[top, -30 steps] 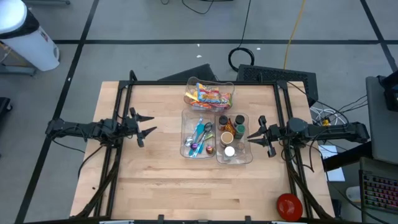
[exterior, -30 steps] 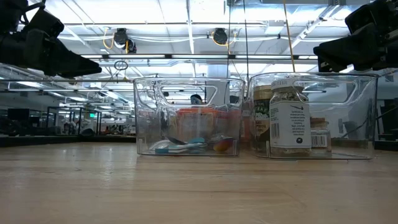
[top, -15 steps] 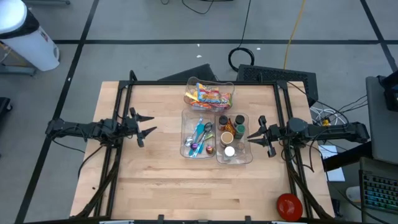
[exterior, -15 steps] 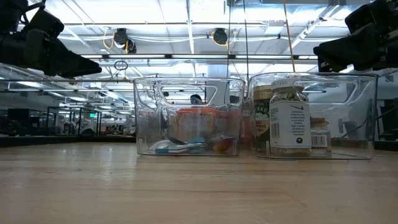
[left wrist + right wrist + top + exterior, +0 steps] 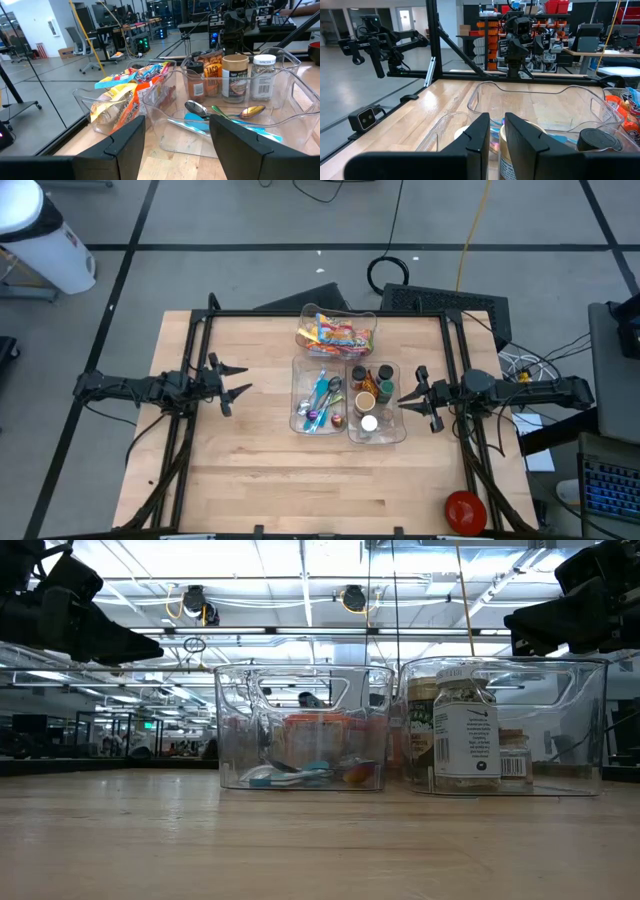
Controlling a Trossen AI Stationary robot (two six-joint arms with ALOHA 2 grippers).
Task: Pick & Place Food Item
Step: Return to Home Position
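Flanking clear bins [image 5: 295,395] — left claw [image 5: 241,380], right claw [image 5: 403,402]

From table height, the spoon bin [image 5: 238,740] blurs the noodle packs [image 5: 336,335].

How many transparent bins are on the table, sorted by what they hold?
Noodle-pack bin: 1
Spoon bin: 1
Jar bin: 1
Total: 3

Overhead, table-level, wrist-mounted — bins [image 5: 300,424] in common
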